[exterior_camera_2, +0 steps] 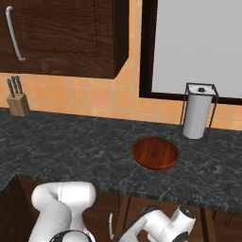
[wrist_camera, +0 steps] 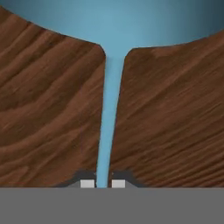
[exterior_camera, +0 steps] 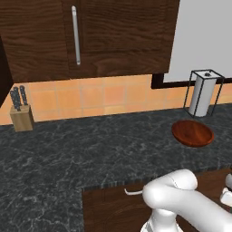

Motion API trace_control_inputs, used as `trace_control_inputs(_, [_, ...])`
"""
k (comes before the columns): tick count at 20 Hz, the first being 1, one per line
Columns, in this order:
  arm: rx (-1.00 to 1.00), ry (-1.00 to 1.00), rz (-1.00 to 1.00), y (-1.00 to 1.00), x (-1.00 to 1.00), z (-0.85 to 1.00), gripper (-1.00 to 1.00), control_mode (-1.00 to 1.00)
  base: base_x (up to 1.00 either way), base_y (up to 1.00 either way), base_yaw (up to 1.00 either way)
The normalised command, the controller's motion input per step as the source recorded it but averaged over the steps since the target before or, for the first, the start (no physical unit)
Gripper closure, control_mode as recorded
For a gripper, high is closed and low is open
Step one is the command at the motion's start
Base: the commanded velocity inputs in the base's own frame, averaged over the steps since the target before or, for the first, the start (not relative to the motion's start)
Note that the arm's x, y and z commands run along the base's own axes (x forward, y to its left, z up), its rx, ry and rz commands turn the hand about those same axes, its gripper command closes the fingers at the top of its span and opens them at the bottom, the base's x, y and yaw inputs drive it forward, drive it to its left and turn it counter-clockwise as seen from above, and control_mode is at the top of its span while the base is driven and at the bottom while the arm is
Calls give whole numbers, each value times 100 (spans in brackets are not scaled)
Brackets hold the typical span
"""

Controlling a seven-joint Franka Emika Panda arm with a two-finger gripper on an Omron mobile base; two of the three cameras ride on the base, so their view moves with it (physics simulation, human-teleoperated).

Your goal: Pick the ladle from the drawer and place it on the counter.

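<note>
My jaws [wrist_camera: 103, 183] are clamped on the ladle [wrist_camera: 109, 109] handle, low on the stem. It looks light, stiff and slick, so I'd lift gently toward the counter [exterior_camera: 68, 149].

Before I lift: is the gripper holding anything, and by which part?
Yes: the ladle, jaws shut on its thin handle, well below the bowl.

Smooth matt light-blue ladle [wrist_camera: 108, 109] on dark wood-grain drawer [wrist_camera: 48, 113] floor.
</note>
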Motion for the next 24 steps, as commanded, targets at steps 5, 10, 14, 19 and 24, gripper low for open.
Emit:
trace_control_inputs(5, [-1, -28, -3, -5, -95, 49, 100, -100, 0, 0, 0])
trace_control_inputs(10, [-10, -39, 0, 11, -69, 100, 100, -100, 0, 0, 0])
trace_control_inputs(14, [-9, -36, 0, 52, -38, 100, 100, -100, 0, 0, 0])
trace_control_inputs(19, [-9, -34, 0, 80, 1, 100, 100, -100, 0, 0, 0])
trace_control_inputs(24, [-2, -25, 4, 17, 42, 100, 100, -100, 0, 0, 0])
